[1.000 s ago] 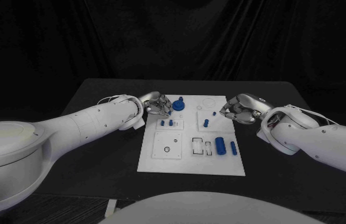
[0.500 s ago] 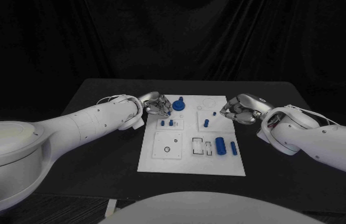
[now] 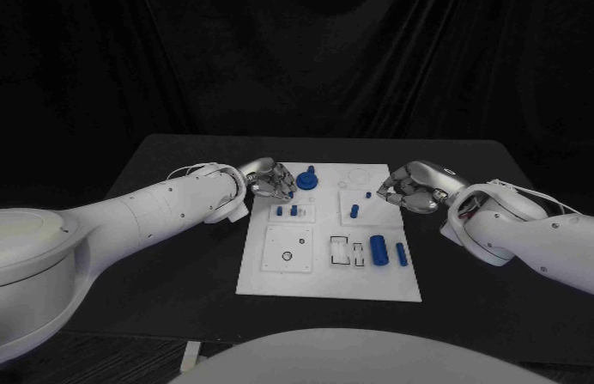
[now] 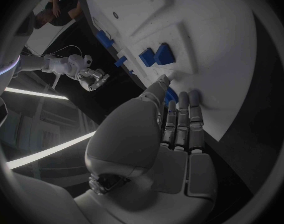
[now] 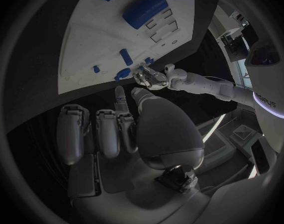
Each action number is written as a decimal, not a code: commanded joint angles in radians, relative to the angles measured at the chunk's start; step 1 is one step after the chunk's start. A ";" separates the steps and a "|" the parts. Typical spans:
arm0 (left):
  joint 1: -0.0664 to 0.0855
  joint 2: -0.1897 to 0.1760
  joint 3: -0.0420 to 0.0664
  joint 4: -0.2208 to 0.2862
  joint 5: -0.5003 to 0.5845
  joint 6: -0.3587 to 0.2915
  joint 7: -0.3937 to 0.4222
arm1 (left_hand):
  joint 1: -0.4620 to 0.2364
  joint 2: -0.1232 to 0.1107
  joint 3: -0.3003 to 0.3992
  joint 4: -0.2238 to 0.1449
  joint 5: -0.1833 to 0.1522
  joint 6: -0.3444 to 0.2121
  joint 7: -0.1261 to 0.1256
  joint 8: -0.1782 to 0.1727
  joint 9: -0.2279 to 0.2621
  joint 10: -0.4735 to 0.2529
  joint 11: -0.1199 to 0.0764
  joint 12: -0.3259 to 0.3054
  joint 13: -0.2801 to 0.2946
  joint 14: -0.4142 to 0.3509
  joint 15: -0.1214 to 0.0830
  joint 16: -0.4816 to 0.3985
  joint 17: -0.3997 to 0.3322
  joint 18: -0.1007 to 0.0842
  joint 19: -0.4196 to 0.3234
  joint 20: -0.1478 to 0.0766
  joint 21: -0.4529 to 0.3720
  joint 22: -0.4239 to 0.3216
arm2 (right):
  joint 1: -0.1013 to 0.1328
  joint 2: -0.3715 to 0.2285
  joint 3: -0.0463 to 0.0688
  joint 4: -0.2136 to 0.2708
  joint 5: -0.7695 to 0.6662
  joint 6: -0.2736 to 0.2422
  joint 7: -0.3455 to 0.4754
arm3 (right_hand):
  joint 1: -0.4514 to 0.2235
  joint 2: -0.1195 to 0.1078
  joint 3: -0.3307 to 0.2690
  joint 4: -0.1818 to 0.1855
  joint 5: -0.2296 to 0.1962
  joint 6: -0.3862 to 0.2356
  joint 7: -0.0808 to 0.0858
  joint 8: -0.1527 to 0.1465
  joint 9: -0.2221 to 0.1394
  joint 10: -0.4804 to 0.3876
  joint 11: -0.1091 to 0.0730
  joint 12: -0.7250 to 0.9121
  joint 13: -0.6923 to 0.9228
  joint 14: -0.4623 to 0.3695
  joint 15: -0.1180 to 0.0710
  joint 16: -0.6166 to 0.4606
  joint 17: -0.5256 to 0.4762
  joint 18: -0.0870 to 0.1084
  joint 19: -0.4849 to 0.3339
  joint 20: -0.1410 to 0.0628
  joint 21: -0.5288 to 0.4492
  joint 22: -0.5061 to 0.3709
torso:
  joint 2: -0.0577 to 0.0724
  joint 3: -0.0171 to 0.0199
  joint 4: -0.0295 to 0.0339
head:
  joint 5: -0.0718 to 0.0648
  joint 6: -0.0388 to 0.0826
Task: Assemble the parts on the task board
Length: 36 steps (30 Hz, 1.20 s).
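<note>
The left hand lay at the far left corner of the task board, its fingers curled together over the board's edge. In the left wrist view the fingertips lay side by side against the white plate, with a bit of blue showing just between the thumb and the fingers; whether the hand pinched a part or only pressed beside one could not be told. Just beside that hand, toward the board's middle, stood a round blue knob-like part. Nearer the robot, small blue pegs sat on a raised white square, and the same wrist view showed two blocky blue parts just ahead of the fingertips.

Further right, a slim blue peg stood on the second raised square. Near the front right of the board a fat blue cylinder lay beside a thinner blue rod, both well apart from either hand.

The right hand hung at the board's right edge, off the plate, fingers curled inward with nothing between them. In the right wrist view its fingers were folded over the black table, short of the board's rim.
</note>
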 commanded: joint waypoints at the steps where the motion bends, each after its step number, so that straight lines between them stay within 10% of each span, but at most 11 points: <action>1: -0.011 0.003 -0.003 -0.001 -0.001 0.022 -0.007 | 0.003 0.006 0.003 -0.004 -0.002 -0.004 -0.002 0.004 0.001 0.005 0.001 0.004 -0.001 0.001 -0.005 -0.005 0.001 -0.012 -0.006 0.000 0.003 0.025 | -0.002 -0.002 0.001 0.001 -0.001 0.007 -0.019 | 0.008 0.000 0.002 -0.002 -0.003 -0.001 0.001 -0.006 0.000 0.105 0.002 0.004 0.263 0.073 0.003 -0.006 0.091 0.012 0.046 0.001 -0.002 0.215 | 0.000 0.0001 0.0001 | 0.000 0.000; 18: -0.014 -0.003 -0.003 0.000 -0.001 0.036 -0.019 | 0.002 -0.002 -0.001 -0.006 -0.002 -0.034 -0.003 -0.009 -0.005 -0.002 0.001 0.002 -0.003 -0.004 -0.004 -0.012 0.001 -0.013 -0.013 0.000 0.010 0.024 | -0.003 0.000 0.001 0.000 -0.001 0.009 -0.020 | 0.008 0.000 0.002 -0.003 -0.003 -0.001 0.001 -0.007 0.000 0.105 0.002 0.004 0.263 0.073 0.003 -0.006 0.091 0.012 0.046 0.001 -0.002 0.215 | -0.001 0.0001 -0.0001 | 0.002 0.000; 36: -0.014 -0.008 -0.003 -0.004 -0.001 0.045 -0.022 | -0.031 -0.045 -0.044 0.013 -0.065 -0.347 -0.059 -0.013 -0.036 -0.083 0.031 0.010 0.003 -0.066 0.003 -0.030 0.020 -0.010 -0.047 0.013 -0.018 0.017 | -0.003 -0.002 0.001 0.001 -0.001 0.006 -0.020 | 0.012 -0.002 0.003 -0.007 -0.002 -0.002 0.000 -0.008 0.000 0.105 0.001 0.004 0.263 0.073 0.003 -0.006 0.091 0.012 0.046 0.001 -0.002 0.215 | 0.000 -0.0001 -0.0007 | 0.002 0.000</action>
